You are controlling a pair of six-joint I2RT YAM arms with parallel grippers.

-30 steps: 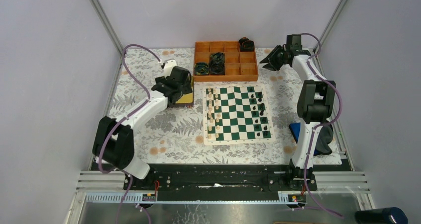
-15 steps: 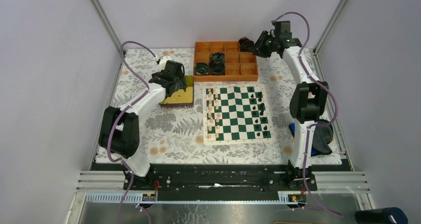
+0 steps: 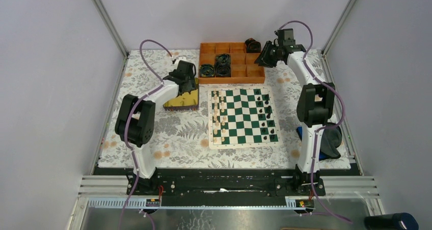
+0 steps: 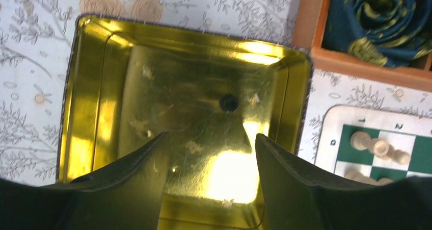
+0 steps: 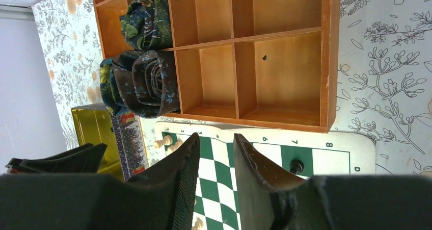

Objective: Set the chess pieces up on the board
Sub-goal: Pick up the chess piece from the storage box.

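Most chess pieces (image 3: 219,112) stand on the board (image 3: 239,144), cream at left, black at right; one black piece (image 4: 228,103) lies in the yellow tin (image 4: 102,87) under the left gripper (image 4: 211,138), its fingers spread and empty. The right gripper (image 5: 216,136), narrowly parted and empty, hangs by the orange tray (image 5: 285,72).

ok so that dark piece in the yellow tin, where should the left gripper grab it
By its round head, from straight above: the dark piece seems upright on the floor of the tin, clear of the walls, which bar a sideways approach.
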